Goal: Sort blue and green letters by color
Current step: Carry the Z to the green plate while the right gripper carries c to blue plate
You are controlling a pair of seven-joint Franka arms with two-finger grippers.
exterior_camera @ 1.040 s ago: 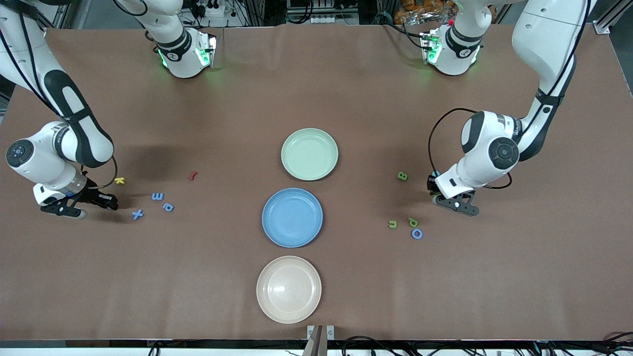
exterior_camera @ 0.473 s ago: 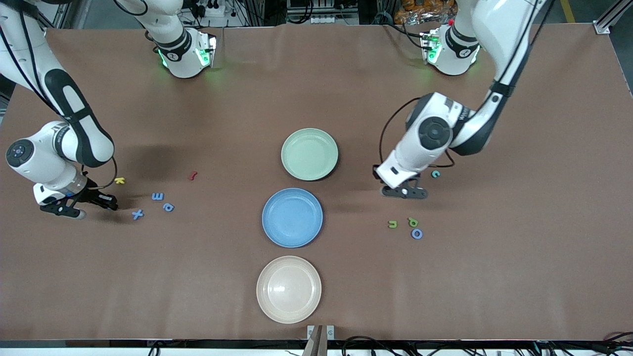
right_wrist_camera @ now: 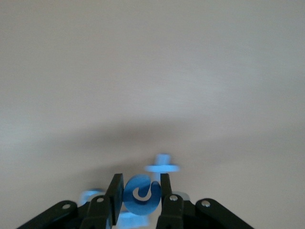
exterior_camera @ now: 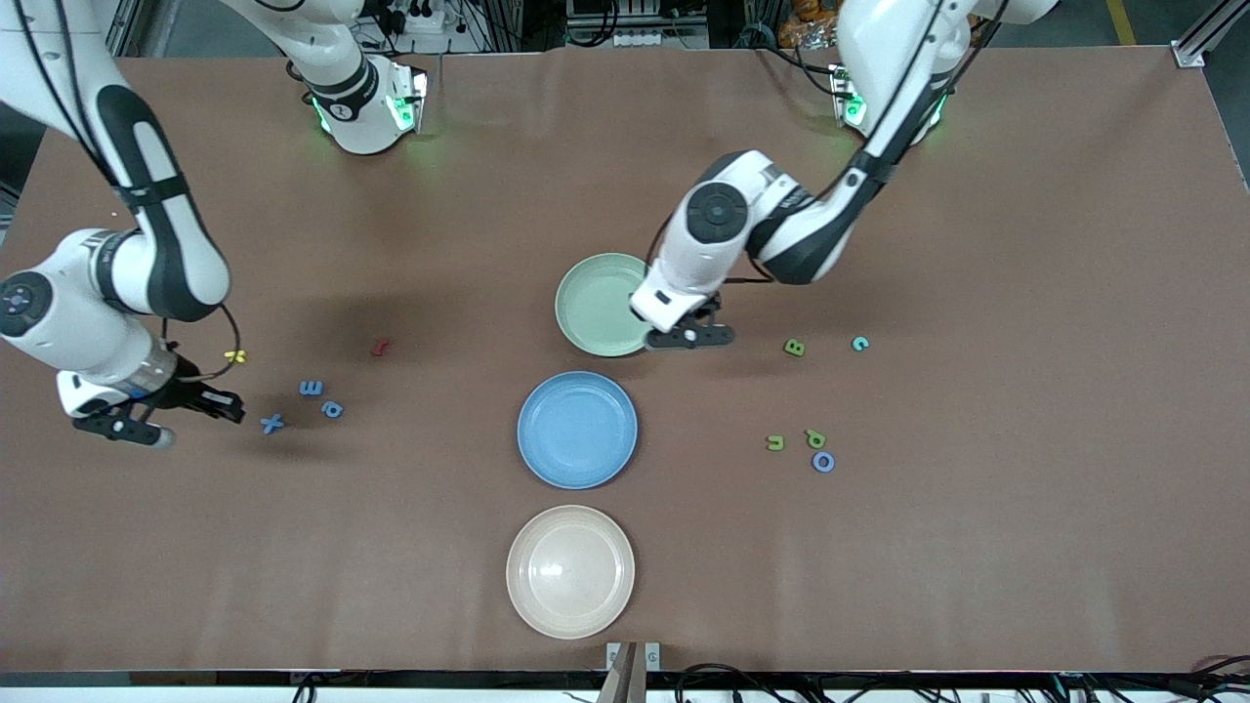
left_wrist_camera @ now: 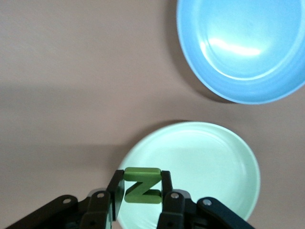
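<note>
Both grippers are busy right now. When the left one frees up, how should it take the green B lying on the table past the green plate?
Come straight down on the green B: it lies flat on the bare table, so only its outer edges offer purchase. Close the fingers across two opposite edges, much as the left gripper now pinches the green Z. The teal C sits apart, probably leaving room.

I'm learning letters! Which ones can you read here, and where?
"Z": olive green letter Z, in the left gripper over the pale green plate.
"B": green letter B, on the brown table.
"C": teal letter C.
"U": green letter U.
"P": green letter P.
"O": blue letter O.
"X": blue letter X.
"E": blue letter E.
Unreadable: blue letter in right gripper, yellow letter, red letter, another blue letter.
</note>
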